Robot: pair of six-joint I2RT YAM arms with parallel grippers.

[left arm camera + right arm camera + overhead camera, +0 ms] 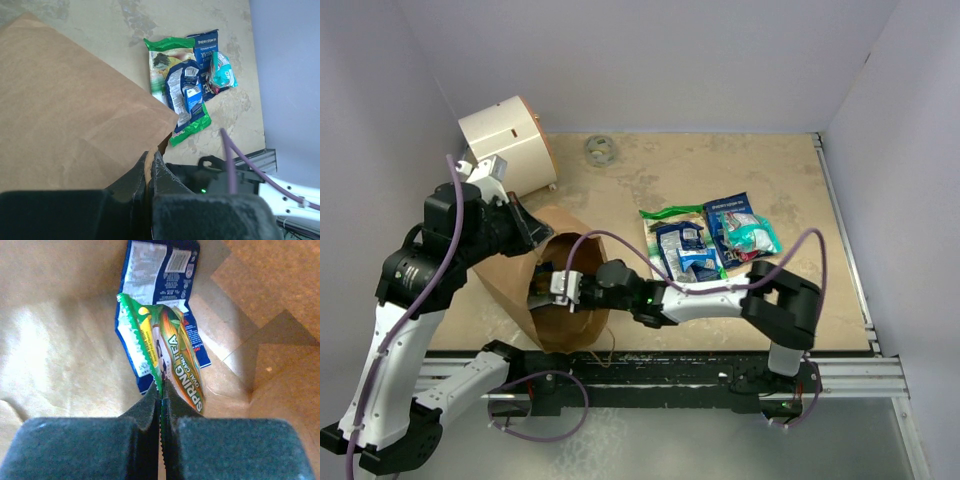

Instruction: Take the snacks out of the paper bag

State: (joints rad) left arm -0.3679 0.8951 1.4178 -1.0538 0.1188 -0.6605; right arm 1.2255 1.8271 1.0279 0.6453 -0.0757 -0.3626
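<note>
The right hand (pixel 160 396) is inside the paper bag (pixel 65 100), pinched shut on the serrated edge of a green packet (pixel 172 360); a blue packet (pixel 160 275) lies under it on the bag's floor. The left hand (pixel 151 162) is clamped shut on the bag's rim. The packet looks light, thin and slippery, so its crimped seam seems the soundest hold. Other packets (pixel 710 240) lie on the counter (pixel 650 170) beside the bag.
</note>
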